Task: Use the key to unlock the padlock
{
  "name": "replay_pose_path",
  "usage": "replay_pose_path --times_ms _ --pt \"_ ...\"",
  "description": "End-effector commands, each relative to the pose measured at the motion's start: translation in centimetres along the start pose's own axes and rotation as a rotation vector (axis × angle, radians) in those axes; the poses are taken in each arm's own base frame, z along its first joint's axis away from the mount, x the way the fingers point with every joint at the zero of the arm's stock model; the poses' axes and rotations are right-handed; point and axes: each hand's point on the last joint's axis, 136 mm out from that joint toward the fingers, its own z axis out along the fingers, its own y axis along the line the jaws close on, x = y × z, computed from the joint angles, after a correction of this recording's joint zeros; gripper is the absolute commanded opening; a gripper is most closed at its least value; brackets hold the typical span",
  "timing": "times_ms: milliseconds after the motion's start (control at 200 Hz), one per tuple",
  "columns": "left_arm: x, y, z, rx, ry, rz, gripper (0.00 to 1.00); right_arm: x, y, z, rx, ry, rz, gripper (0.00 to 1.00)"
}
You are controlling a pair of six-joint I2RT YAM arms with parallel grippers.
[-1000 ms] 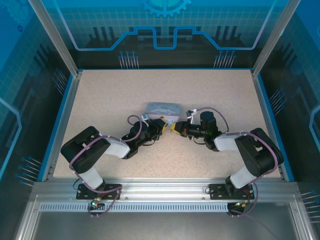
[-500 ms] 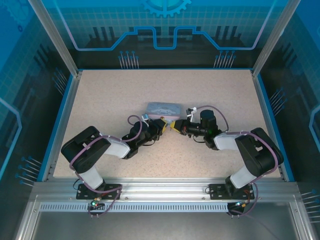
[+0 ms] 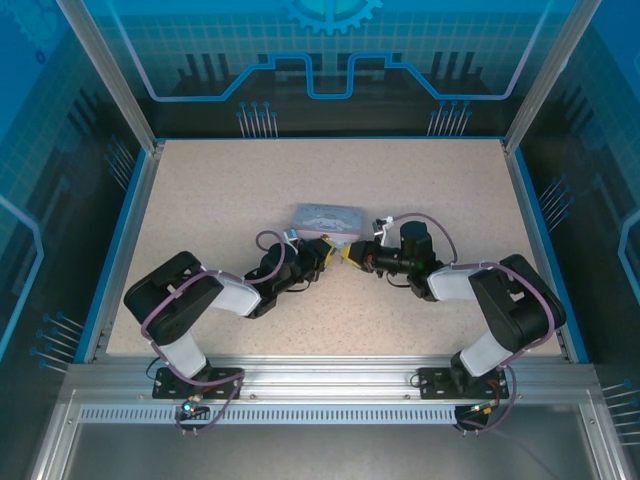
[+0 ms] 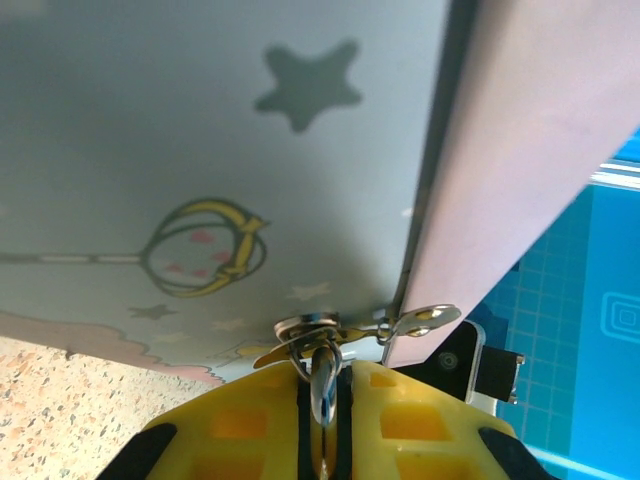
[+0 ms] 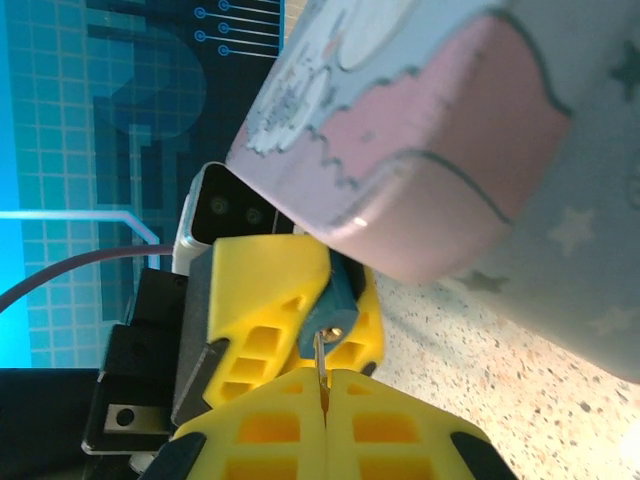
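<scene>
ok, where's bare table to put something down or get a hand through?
Free: the far strip of table between the tin and the back wall, both far corners, and the near band along the front rail. Crowded: right in front of the tin, where the left gripper and right gripper meet nose to nose.

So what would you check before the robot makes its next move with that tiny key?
1. Left gripper shut on the padlock: ok.
2. Right gripper shut on the key: ok.
3. Key tip at the keyhole: ok, it reaches it.
4. Key pushed fully in: cannot tell.
5. Shackle passes through the hasp of the tin box: ok, the lock is not yet off.
6. Tin box lying steady on the table: cannot tell.
</scene>
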Motion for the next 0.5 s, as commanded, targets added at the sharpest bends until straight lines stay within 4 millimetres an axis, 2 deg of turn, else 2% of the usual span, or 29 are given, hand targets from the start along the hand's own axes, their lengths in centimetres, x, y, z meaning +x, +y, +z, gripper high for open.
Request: replay_pose_path --times_ms 0,495 --pt "0.68 -1.82 0.36 0.064 0.024 -0.004 0.00 0.61 0.19 -0.39 -0.008 0.007 -0.019 0.00" --pt "0.81 -1.86 0.46 0.064 0.028 -0.004 0.00 0.43 0.62 -0.01 -0.016 0.011 -0.024 0.00"
